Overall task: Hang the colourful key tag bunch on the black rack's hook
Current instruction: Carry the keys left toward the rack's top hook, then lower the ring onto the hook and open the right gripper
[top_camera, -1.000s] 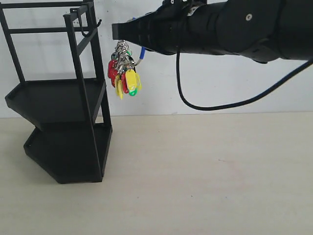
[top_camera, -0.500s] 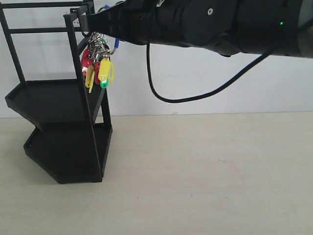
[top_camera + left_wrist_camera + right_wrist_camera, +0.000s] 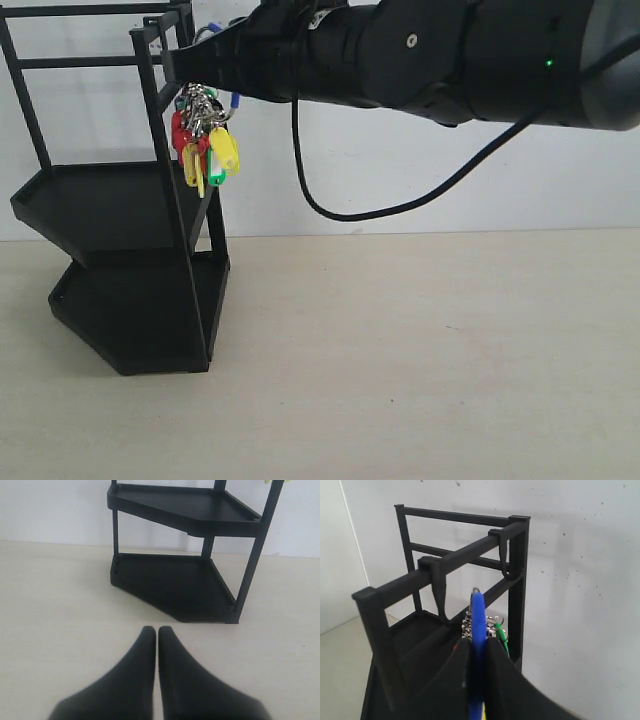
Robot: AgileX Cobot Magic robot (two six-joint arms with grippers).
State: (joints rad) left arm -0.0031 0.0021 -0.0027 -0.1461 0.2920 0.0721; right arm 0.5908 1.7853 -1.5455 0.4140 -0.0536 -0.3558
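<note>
The colourful key tag bunch (image 3: 207, 148) hangs from my right gripper (image 3: 182, 66), right against the black rack's (image 3: 110, 205) top front corner. In the right wrist view the gripper (image 3: 478, 644) is shut on the bunch's blue loop (image 3: 478, 615), with silver rings (image 3: 467, 625) and a green tag (image 3: 501, 634) below. The hook (image 3: 441, 597) curves down from the top bar (image 3: 465, 555) just beside the loop; I cannot tell whether they touch. The exterior view hides the hook behind my gripper. My left gripper (image 3: 153, 630) is shut on nothing, low over the table in front of the rack (image 3: 175, 510).
A second hook (image 3: 505, 555) hangs farther along the same bar, near the corner post (image 3: 518, 580). A black cable (image 3: 330, 205) loops beneath my right arm. The beige table (image 3: 420, 350) runs to the right of the rack, with a white wall behind.
My right arm carried the bunch leftward up to the rack's top corner. Over the last half second the bunch sank slightly and swung a little right. The rack has not moved.
</note>
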